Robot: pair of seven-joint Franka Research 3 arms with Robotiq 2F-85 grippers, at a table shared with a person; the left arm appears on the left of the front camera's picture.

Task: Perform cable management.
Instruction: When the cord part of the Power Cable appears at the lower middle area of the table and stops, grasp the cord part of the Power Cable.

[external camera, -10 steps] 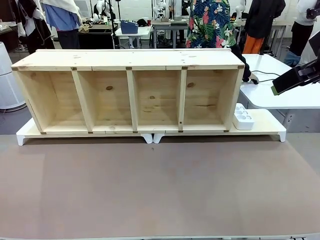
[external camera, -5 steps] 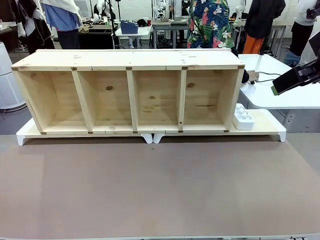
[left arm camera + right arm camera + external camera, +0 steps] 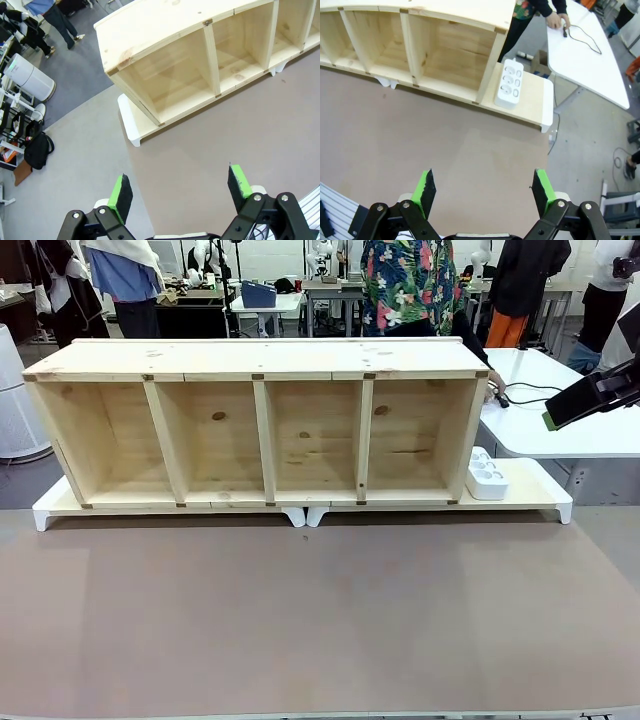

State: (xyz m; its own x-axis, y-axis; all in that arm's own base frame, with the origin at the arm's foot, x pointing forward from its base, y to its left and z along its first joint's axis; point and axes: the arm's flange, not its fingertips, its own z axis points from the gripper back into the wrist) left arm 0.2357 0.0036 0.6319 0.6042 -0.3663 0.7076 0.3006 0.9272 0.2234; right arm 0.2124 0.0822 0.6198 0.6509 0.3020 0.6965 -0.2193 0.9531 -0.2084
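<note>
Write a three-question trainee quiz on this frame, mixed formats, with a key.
1. True or false: the white power strip lies inside the rightmost compartment of the wooden shelf.
2. Where is the black cable?
A. On the brown table in front of the shelf
B. On the white side table, its plug end by the person's hand
C. Inside a shelf compartment
3. Fill in: the left gripper and the right gripper both stand ____, holding nothing.

Key: 1 false, it lies outside, beside the shelf's right end; 2 B; 3 open.
</note>
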